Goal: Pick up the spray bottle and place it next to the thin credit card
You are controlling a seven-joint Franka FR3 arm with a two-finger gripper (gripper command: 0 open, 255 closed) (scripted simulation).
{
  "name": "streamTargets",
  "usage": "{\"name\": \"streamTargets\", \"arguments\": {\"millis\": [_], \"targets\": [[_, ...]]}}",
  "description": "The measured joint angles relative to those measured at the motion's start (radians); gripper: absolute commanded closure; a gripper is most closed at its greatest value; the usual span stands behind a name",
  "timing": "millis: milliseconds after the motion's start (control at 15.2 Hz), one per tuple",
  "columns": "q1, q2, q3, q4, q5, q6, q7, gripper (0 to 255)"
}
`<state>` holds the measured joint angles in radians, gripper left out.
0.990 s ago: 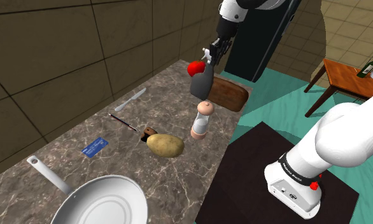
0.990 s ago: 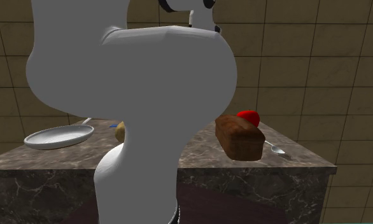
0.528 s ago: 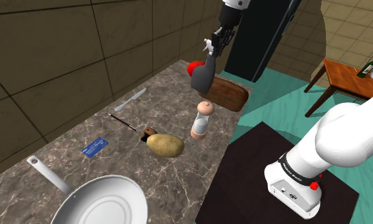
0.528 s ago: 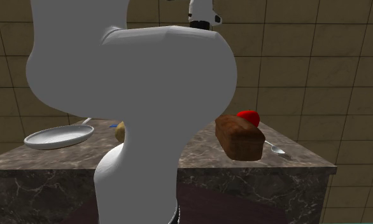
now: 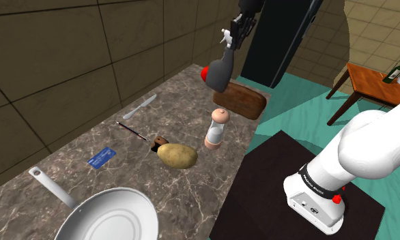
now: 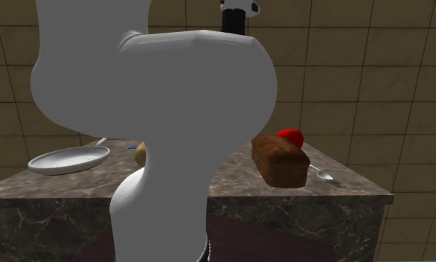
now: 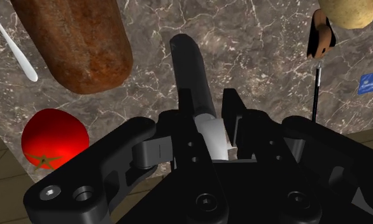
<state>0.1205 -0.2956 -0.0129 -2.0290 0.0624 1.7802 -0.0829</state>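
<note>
The marbled surface point(image 5: 178, 109) carries a white pan point(image 5: 113, 221) at its near end and a brown loaf point(image 5: 243, 102) at the far end. Above that far end, the dark spray bottle point(image 5: 218, 69) hangs in the air, clear of the surface. The black hand point(image 5: 231, 37) is clamped on its white head, above a red tomato point(image 7: 55, 137). The blue card point(image 5: 101, 157) lies flat near the pan's handle, well apart from the bottle.

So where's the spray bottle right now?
In the shoulder view's upper middle, the spray bottle hangs in the hand, clear of the counter above the red tomato and brown loaf.
</note>
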Motion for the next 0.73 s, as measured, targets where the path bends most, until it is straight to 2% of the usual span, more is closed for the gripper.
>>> {"name": "streamTargets", "arguments": {"millis": [726], "targets": [[-0.001, 0.021, -0.002, 0.168, -0.001, -0.147, 0.006, 255]]}}
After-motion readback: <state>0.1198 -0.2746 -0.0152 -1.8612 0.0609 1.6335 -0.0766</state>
